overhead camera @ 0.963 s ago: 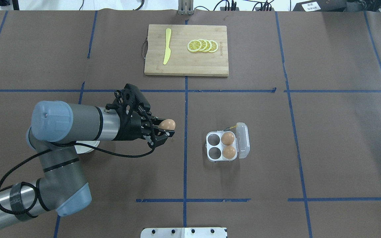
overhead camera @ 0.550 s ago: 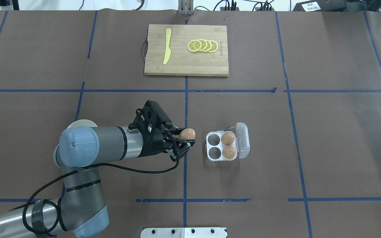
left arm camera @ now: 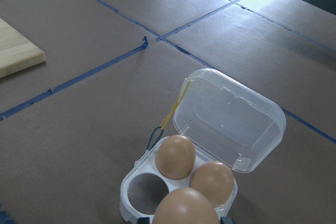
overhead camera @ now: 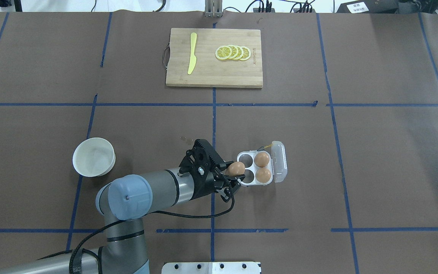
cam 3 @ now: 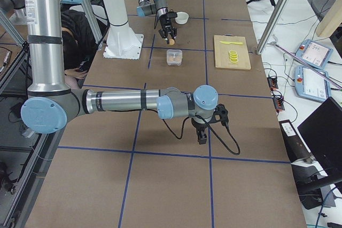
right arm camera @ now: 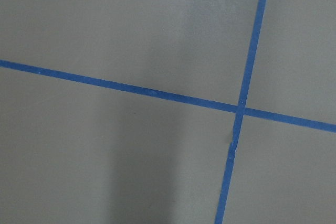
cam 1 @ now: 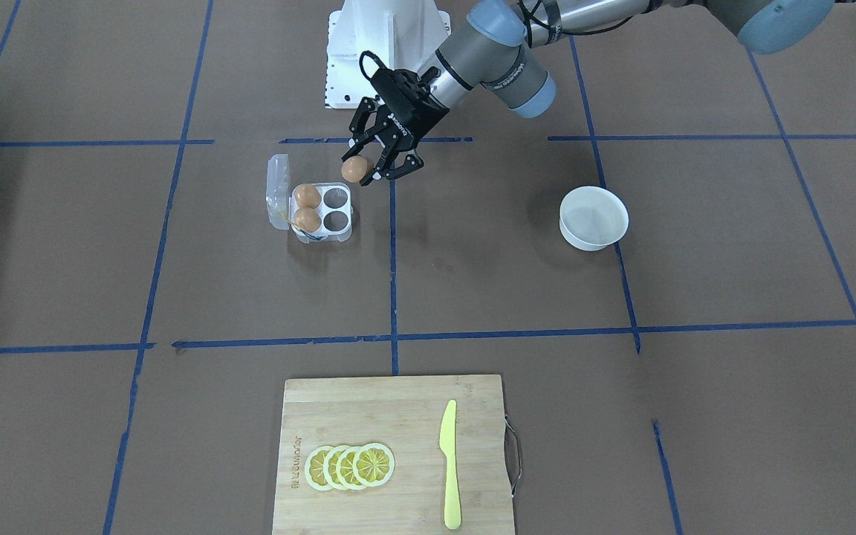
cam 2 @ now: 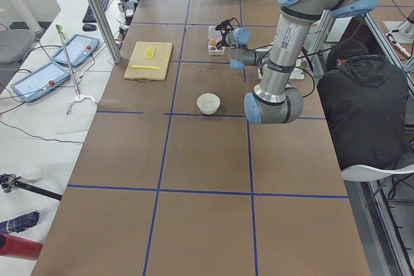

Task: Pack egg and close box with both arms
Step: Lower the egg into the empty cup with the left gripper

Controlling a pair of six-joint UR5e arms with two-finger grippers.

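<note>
Clamping the egg point(overhead camera: 237, 168) between its two fingers, the left gripper point(overhead camera: 236, 173) is hovering at the edge of the box point(overhead camera: 254, 183), on the side of its two vacant cells. Two other eggs point(overhead camera: 261, 159) are sitting in the cells next to the lid point(overhead camera: 279, 161), which is standing open. A white bowl point(overhead camera: 93, 156) is resting well apart from the box, on the side away from its lid. The right gripper point(cam 3: 203, 132) is hanging far from the box; whether its fingers are apart or together cannot be told.
</note>
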